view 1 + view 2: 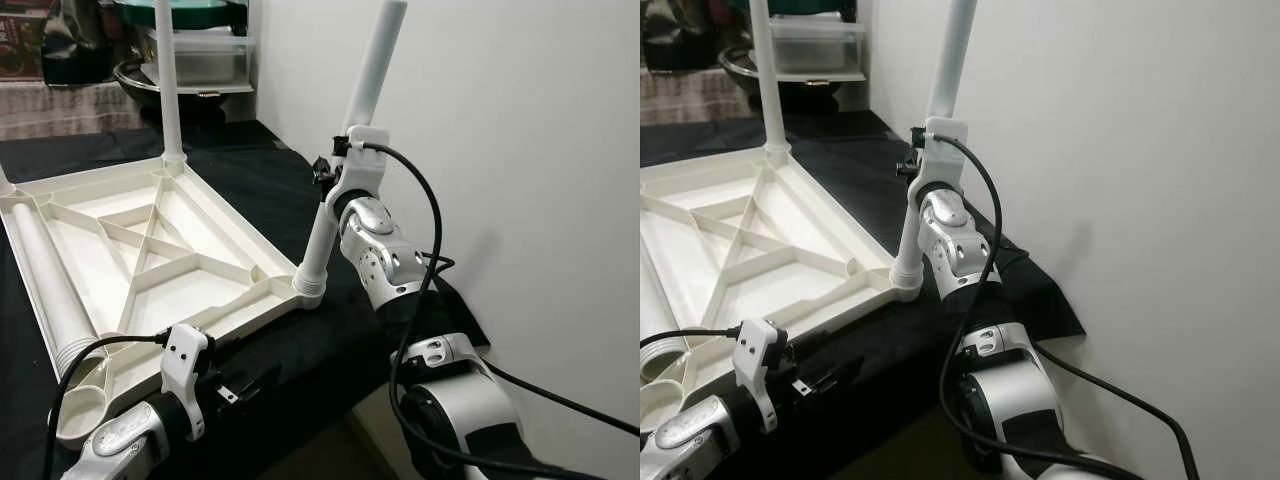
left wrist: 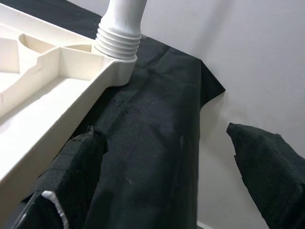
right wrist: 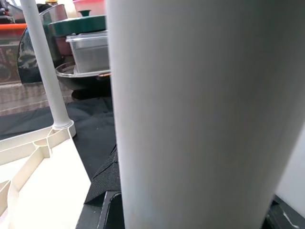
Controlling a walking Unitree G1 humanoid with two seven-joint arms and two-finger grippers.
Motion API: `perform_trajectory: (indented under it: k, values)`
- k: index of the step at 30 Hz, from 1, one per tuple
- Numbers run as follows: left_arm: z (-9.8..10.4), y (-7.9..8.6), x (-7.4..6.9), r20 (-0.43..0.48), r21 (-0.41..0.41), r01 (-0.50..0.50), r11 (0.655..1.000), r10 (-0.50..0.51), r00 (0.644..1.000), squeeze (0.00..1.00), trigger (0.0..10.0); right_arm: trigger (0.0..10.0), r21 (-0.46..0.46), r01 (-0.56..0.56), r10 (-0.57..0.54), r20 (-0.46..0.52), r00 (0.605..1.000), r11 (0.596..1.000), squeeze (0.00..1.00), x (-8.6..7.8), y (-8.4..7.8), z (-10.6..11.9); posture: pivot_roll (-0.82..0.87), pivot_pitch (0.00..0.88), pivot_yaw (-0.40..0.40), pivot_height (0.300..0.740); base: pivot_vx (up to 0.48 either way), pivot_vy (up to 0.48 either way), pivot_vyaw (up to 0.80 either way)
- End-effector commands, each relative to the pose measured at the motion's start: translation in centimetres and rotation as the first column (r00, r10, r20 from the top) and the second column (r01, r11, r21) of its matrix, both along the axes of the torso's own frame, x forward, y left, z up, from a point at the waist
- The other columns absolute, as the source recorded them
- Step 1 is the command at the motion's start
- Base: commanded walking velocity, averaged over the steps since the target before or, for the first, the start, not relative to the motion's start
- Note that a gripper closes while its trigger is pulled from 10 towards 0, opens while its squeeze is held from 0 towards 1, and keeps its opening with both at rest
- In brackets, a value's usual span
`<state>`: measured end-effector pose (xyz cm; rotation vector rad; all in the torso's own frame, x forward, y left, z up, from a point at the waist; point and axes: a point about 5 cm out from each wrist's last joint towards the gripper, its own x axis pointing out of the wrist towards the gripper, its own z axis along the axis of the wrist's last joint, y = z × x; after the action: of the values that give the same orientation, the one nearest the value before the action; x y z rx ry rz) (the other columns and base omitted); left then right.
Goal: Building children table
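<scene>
Right claw [image 1: 335, 175] clamps the tilted white leg [image 1: 350, 150] at frame centre, its threaded foot in the corner socket of the upturned tabletop [image 1: 150, 260] — lying on the black-clothed desk [image 1: 250, 170]. Left wrist view: left claw [image 2: 167, 181] spread wide, fingers [image 2: 71, 171] low over the cloth — beside that socket.

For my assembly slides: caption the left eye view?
Right pincer grips a tilted leg seated in the upturned tabletop corner; left pincer waits open.
</scene>
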<state>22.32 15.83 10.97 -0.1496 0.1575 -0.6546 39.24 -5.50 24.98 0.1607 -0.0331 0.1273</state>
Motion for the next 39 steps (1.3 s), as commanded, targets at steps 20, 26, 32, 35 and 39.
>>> perform_trajectory:
  k: [20, 26, 32, 35, 39]
  values:
    - [-0.2, -0.3, 0.1, -0.001, -0.003, 0.003, 1.000, -0.003, 1.000, 0.00, 10.0, 10.0, -0.081, -0.027, 0.015, -0.149, 0.989, 0.996, 0.10, -0.1, -0.7, -3.9, 0.05, 0.000, -0.171, 0.740, 0.000, 0.000, 0.00]
    - [0.2, 0.0, 0.3, 0.017, -0.025, -0.019, 1.000, 0.020, 1.000, 0.00, 10.0, 10.0, -0.077, -0.038, 0.026, -0.150, 0.988, 0.996, 0.10, -0.1, -0.5, -3.9, 0.05, 0.000, -0.169, 0.740, 0.250, 0.000, 0.00]
    - [0.3, 0.1, 0.3, 0.024, -0.031, -0.025, 0.999, 0.026, 0.999, 0.00, 10.0, 10.0, -0.073, -0.043, 0.031, -0.151, 0.988, 0.996, 0.10, -0.2, -0.5, -3.9, 0.05, 0.000, -0.169, 0.740, 0.067, 0.000, 0.00]
    - [0.4, 0.1, 0.3, 0.025, -0.028, -0.025, 0.999, 0.025, 0.999, 0.00, 10.0, 10.0, -0.072, -0.045, 0.033, -0.151, 0.988, 0.996, 0.09, -0.2, -0.5, -3.9, 0.05, 0.000, -0.167, 0.740, 0.000, 0.000, 0.00]
    - [0.4, 0.2, 0.3, 0.027, -0.025, -0.021, 0.999, 0.022, 0.999, 0.00, 10.0, 10.0, -0.072, -0.050, 0.039, -0.149, 0.988, 0.996, 0.09, -0.1, -0.4, -3.8, 0.05, 0.000, -0.168, 0.740, 0.000, 0.000, 0.00]
